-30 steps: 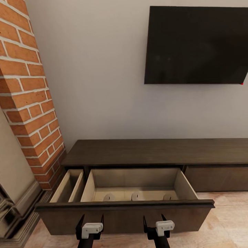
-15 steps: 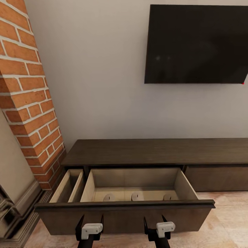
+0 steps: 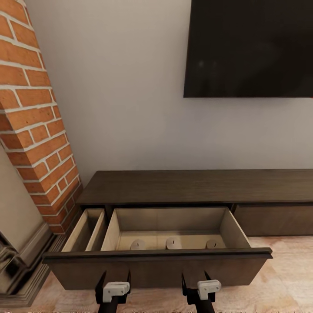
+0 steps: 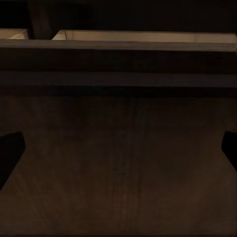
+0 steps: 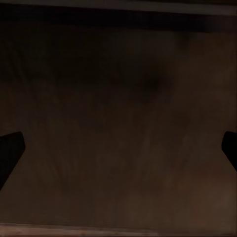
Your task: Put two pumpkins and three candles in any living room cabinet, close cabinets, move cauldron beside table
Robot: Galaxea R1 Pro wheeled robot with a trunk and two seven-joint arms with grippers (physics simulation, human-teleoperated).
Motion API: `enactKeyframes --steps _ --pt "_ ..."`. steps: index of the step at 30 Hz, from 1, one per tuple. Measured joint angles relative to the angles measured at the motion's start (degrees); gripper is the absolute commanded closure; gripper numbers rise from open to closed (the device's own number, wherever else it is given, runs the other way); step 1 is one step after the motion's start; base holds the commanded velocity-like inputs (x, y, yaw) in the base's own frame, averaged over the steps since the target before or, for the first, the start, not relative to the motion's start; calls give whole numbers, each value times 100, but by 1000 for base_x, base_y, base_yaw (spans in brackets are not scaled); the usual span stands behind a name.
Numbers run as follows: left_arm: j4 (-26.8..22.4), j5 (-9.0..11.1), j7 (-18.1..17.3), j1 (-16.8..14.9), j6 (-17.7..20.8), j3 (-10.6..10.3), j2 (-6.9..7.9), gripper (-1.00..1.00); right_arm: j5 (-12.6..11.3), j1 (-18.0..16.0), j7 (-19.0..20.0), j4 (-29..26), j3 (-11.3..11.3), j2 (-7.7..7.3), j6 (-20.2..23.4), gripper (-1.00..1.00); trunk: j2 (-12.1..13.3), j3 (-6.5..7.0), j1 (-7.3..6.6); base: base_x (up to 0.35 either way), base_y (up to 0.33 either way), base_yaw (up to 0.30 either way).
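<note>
Dark wood cabinet drawer pulled out, three candles seen inside beyond both end effectors, left end effector and right end effector spread apart, nothing gripped

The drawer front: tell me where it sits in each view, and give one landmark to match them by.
Head view: the drawer front runs as a dark band across the lower picture, just beyond both grippers.
Left wrist view: the drawer front spans the picture between the dark fingers, with its top lip above.
Right wrist view: the drawer front spans the picture, closer in.
Shared landmark: the front's top lip, seen in all three views.
</note>
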Motion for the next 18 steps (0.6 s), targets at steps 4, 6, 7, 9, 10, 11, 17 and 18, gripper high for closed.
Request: enactKeyframes --steps 4,6,7,9,10,11,17,18 --pt "0 0 0 2 0 0 0 -100 -2 -1 0 0 0 0 0 -100 -5 -89 10 0 0 0" --pt "0 0 0 1 0 0 0 -100 -2 0 0 0 0 0 0 -100 -8 -133 16 0 0 0" --pt "0 0 0 0 0 0 0 -100 -2 -1 0 0 0 0 0 -100 -9 -155 18 0 0 0" --pt "0 0 0 0 0 0 0 -100 -2 -1 0 0 0 0 0 -100 -12 -200 23 0 0 0" --pt "0 -1 0 0 0 0 0 -100 -2 0 0 0 0 0 0 -100 -13 -222 26 0 0 0" --pt "0 -1 0 -1 0 0 0 -100 -1 -1 0 0 0 0 0 -100 -14 -222 26 0 0 0" --pt "-1 -1 -13 5 0 -21 -1 -100 -2 -4 0 0 -2 0 3 -100 -14 -222 26 0 0 0" --pt "-3 -1 -11 6 0 -29 -1 -100 -2 -5 -2 0 -3 0 2 -100 -14 -222 26 0 0 0"
